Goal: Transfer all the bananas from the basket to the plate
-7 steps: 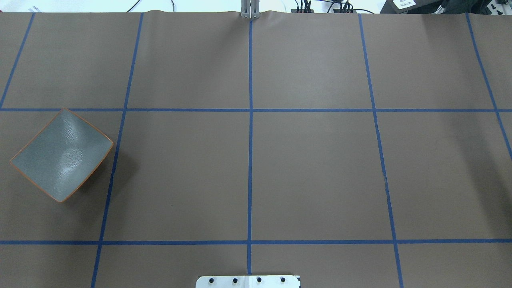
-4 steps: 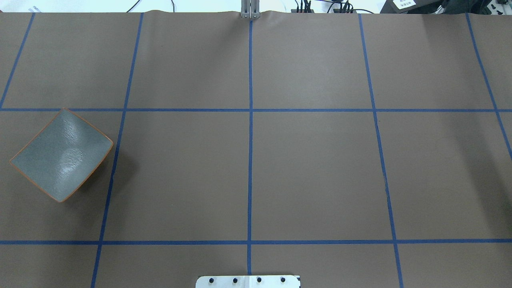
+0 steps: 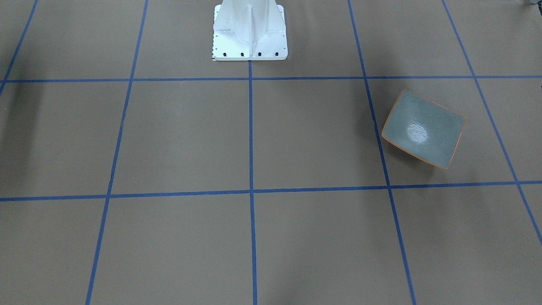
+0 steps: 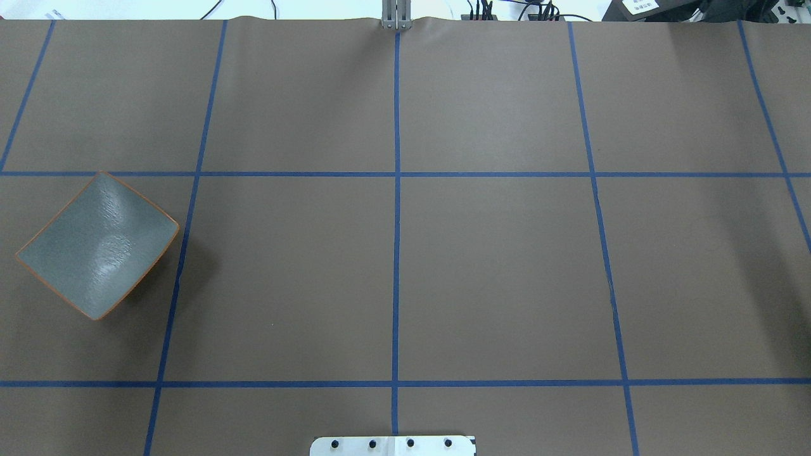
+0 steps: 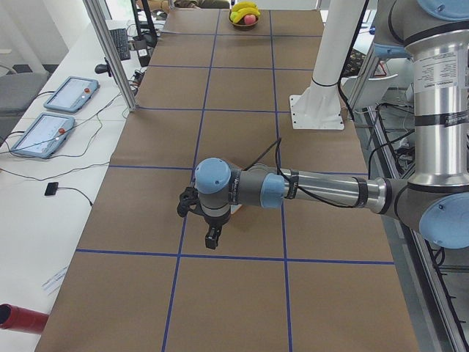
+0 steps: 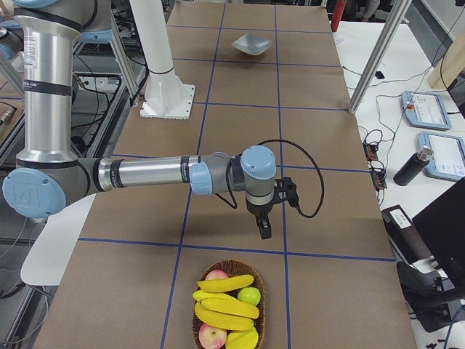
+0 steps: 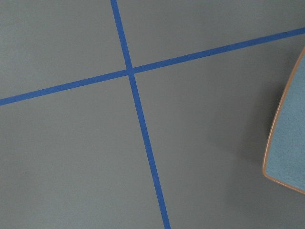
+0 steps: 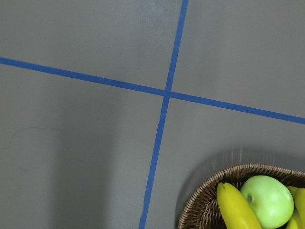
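Brown paper taped in blue squares covers the tabletop; the bananas (image 6: 226, 303) lie heaped in the basket (image 8: 195, 205) near my right jaws, far from the plate (image 4: 95, 247), light and bruisable, best pinched gently mid-length, though how open my jaws stand I cannot tell.

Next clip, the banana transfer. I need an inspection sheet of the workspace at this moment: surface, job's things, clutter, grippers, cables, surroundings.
Surface: brown table cover with a blue tape grid, flat, nothing spilled.
Job's things: bananas all in the wicker basket at the robot's right end; plate empty at the left end.
Clutter: apples share the basket; otherwise nothing seen.
Grippers: left gripper hangs above the table near the plate, right gripper near the basket; neither carries anything; open or shut cannot be told.
Cables: black wrist cable loops clear of the table.
Surroundings: teach pendants on the side bench; white pedestal at the robot's edge.
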Robot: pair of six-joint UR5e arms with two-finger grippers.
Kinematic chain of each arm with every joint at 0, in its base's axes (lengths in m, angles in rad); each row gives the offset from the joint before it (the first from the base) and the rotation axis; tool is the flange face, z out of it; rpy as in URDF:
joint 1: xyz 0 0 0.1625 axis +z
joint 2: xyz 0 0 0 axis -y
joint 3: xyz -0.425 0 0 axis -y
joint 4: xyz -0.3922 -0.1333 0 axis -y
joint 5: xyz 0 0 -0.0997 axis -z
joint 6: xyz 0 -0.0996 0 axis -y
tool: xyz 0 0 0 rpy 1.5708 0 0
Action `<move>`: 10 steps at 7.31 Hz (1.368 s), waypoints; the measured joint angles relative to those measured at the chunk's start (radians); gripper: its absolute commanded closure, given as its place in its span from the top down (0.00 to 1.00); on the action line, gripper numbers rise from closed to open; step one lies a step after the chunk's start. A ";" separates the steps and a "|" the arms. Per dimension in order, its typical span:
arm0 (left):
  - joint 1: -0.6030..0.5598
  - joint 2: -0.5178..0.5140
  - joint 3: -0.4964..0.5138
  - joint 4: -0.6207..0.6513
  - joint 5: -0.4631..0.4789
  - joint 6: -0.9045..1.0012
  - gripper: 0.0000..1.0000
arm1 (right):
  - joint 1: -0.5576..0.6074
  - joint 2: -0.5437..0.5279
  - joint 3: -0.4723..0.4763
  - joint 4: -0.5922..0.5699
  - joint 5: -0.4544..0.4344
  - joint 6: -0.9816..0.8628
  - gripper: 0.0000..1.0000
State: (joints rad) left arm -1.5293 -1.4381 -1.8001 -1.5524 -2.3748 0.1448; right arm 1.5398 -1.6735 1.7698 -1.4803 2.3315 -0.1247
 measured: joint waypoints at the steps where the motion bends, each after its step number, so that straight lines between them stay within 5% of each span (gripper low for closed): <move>1: 0.000 0.000 0.000 0.000 -0.001 0.000 1.00 | 0.000 -0.022 0.000 0.035 0.046 -0.010 1.00; 4: -0.001 0.007 0.001 0.000 -0.005 0.000 1.00 | 0.000 -0.106 -0.046 0.137 0.030 -0.070 1.00; 7: -0.001 0.010 0.000 -0.001 -0.006 0.002 1.00 | 0.005 -0.109 -0.200 0.152 0.016 -0.246 1.00; 10: -0.001 0.020 -0.002 -0.001 -0.007 0.007 1.00 | 0.041 0.006 -0.393 0.156 0.037 -0.367 1.00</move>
State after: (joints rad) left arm -1.5306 -1.4182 -1.8016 -1.5538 -2.3818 0.1516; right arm 1.5808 -1.6679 1.3768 -1.3240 2.3685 -0.4913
